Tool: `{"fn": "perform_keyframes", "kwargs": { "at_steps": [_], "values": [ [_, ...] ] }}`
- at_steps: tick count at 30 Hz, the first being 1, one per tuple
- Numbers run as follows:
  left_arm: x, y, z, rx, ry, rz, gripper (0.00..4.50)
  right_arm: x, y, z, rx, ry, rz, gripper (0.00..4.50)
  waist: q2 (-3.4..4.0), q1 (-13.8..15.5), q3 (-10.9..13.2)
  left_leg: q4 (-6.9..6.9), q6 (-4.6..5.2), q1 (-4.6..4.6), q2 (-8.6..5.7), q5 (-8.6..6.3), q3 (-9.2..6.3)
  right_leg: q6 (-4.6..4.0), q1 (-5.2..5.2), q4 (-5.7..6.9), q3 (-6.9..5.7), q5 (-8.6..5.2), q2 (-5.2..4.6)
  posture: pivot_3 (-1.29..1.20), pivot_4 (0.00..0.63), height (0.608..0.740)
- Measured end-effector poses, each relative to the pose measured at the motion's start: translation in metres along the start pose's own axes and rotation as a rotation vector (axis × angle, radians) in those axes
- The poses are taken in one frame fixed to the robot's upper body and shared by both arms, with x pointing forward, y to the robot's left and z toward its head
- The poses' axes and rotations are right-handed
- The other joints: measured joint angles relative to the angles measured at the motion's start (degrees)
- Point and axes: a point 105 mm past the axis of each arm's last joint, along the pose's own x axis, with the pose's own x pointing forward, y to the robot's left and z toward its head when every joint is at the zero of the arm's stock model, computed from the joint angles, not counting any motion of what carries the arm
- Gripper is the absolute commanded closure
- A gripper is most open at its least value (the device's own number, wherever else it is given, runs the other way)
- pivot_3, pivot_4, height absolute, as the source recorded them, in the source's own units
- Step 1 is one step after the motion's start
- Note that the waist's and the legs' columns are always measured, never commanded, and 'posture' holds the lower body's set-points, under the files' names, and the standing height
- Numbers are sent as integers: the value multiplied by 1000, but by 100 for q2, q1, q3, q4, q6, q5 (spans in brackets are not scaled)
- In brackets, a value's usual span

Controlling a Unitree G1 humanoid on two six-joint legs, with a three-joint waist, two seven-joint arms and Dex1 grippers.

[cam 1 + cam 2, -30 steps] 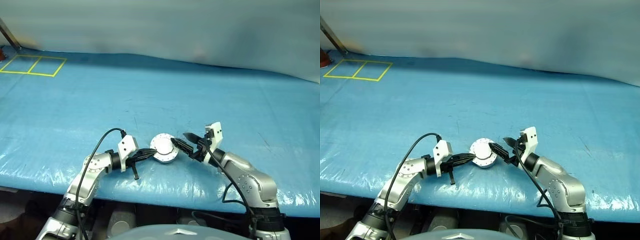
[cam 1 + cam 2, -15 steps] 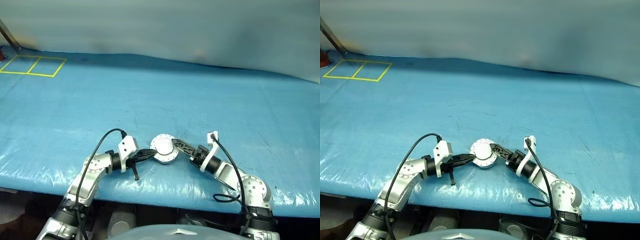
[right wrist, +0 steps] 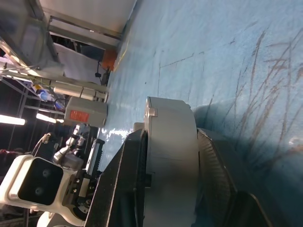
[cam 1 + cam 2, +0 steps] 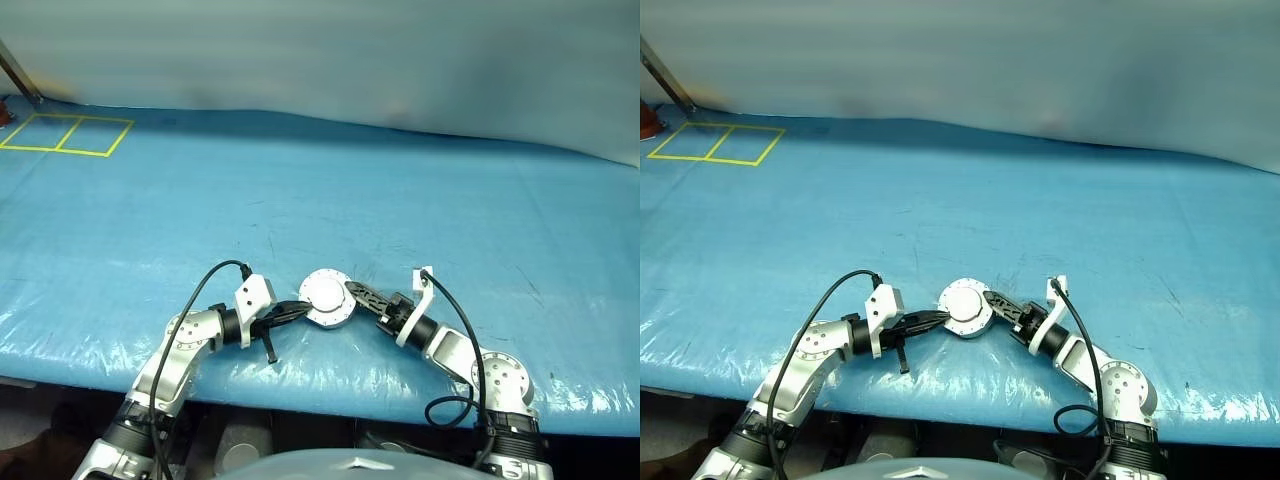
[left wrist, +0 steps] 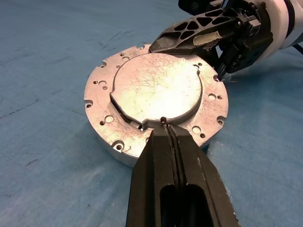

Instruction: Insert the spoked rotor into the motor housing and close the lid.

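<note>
The motor housing [image 4: 327, 298] is a round silver puck lying on the blue sheet near the table's front edge. Its lid [image 5: 158, 87], a plain pale disc, lies flat on top of it. The spoked rotor is hidden. My left gripper [image 4: 300, 307] is shut, with its tips against the housing's left rim [image 5: 102, 101]. From the right, my right gripper [image 4: 352, 290] clasps the housing's edge, one finger over the top face and one under it. The right wrist view shows the housing [image 3: 170, 156] wedged between those two fingers [image 3: 124, 175].
Wrinkled blue sheet [image 4: 400, 200] covers the whole table, with open room behind and to both sides of the housing. Yellow taped squares [image 4: 65, 132] mark the far left corner. The table's front edge runs just below both arms.
My right gripper has rolled, sunk a little, and closed from wide open onto the housing's right edge. The left gripper and the housing have stayed in place.
</note>
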Motion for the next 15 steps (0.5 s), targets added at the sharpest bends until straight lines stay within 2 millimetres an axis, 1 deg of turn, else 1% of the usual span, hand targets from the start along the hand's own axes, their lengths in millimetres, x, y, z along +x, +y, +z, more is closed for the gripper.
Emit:
{"fn": "perform_keyframes", "kwargs": {
  "at_steps": [4,6,8,10,12,15],
  "values": [
    [1,1,2,-12,-22,11,4500,1,1,0,15,-14,-3,3243,3,-4,1,-2,0,-1,0,0,0,0,-2,-1,0,0,0,0,150,740],
    [2,4,4,-105,-92,68,4500,1,1,2,26,-31,-7,3243,6,-12,4,-1,1,-7,0,0,1,0,-5,-2,1,0,0,0,150,740],
    [4,12,3,-213,-154,142,4500,2,1,5,38,-56,-11,3243,3,-15,10,1,8,-20,0,5,-2,1,-17,2,-2,0,1,0,150,740],
    [-1,23,7,-282,-201,209,4500,4,3,5,50,-62,-8,3243,2,-52,13,0,12,-27,3,7,-6,1,-26,6,-5,1,5,0,150,740],
    [-12,33,12,-359,-246,263,4500,5,4,6,65,-71,-3,3243,7,-93,16,-7,14,-41,3,8,-5,2,-14,8,-4,2,6,0,150,740],
    [-22,42,21,-450,-325,303,4500,5,5,8,77,-81,-1,3243,8,-101,17,-9,18,-57,1,8,-8,2,-22,6,-4,3,9,0,150,740]
  ]
}}
